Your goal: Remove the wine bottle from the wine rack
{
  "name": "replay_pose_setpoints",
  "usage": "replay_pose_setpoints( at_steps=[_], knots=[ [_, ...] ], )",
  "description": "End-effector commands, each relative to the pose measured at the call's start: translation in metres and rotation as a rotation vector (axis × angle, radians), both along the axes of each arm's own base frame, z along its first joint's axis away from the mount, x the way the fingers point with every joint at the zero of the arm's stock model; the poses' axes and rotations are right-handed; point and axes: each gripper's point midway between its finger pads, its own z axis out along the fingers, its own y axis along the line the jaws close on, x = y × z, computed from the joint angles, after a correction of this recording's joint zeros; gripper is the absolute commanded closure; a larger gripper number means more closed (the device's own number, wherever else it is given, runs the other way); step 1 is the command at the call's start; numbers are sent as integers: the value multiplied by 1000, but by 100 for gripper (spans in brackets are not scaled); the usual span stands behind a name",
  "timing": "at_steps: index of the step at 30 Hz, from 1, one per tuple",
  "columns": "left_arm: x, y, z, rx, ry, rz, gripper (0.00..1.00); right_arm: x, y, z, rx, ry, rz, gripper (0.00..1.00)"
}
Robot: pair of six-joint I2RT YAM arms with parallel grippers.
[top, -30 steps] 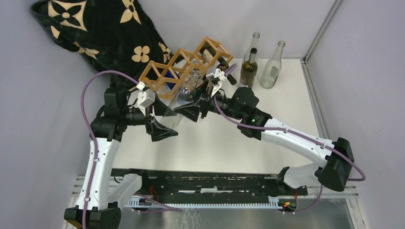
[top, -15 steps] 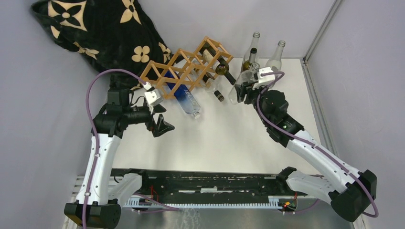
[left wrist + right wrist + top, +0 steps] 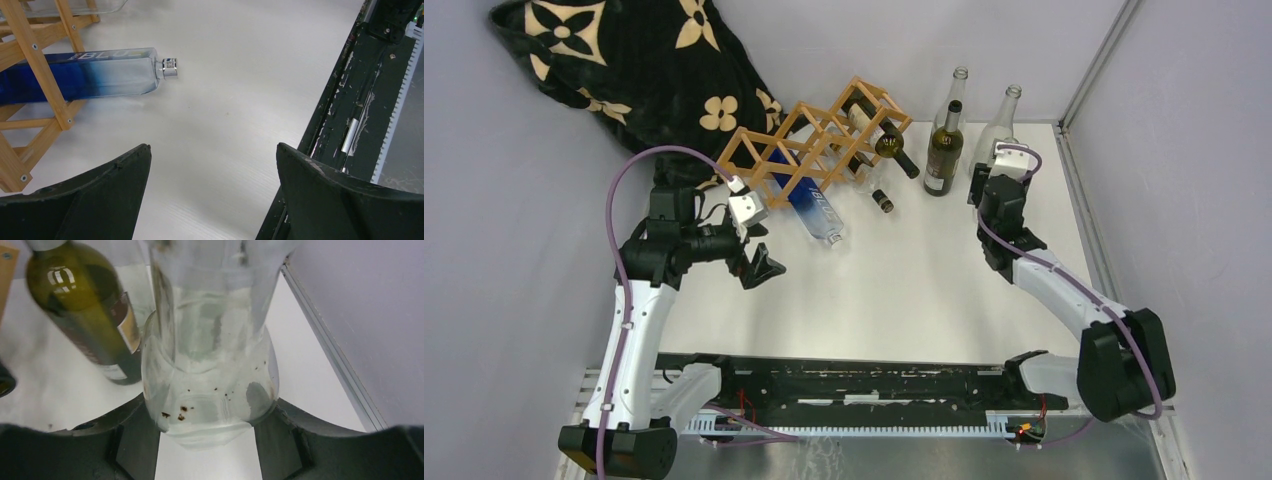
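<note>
The right gripper (image 3: 207,432) is clamped on a clear glass bottle (image 3: 210,390), off the wine rack (image 3: 824,125) and beside a green wine bottle (image 3: 85,315). Best to lower it until its base sits flat on the white tabletop (image 3: 904,290), then release. The left gripper (image 3: 212,150) gapes empty. Grey walls enclose the table.

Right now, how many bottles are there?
7. In the wine rack: blue bottle, dark bottle, dark-capped bottle. Standing: tall clear bottle, olive bottle, corner bottle. In the right gripper: stained clear bottle. More may be hidden.
</note>
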Motion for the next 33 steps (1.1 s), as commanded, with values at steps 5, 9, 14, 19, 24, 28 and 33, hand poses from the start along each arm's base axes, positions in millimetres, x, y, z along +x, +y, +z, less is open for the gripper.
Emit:
replay_pose_setpoints(
  at_steps=[5, 9, 14, 19, 24, 28, 33],
  knots=[
    [0, 2, 10, 28, -92, -33, 0, 53, -22, 25, 85, -189, -111, 100],
    [-2, 2, 11, 26, -98, -34, 0, 68, -25, 18, 84, -223, -125, 100],
    [-3, 2, 11, 29, -103, -37, 0, 84, -25, 15, 74, -238, -115, 100],
    [-3, 2, 11, 31, -111, -39, 0, 93, -31, 4, 74, -227, -127, 100],
    [-4, 1, 15, 25, -122, -48, 0, 103, -38, -12, 98, -195, -134, 100],
    [-2, 1, 17, 26, -123, -42, 0, 107, -33, -22, 107, -169, -98, 93],
    [-3, 4, 21, 35, -138, -21, 0, 101, -32, -39, 120, -121, -95, 40]
  ],
)
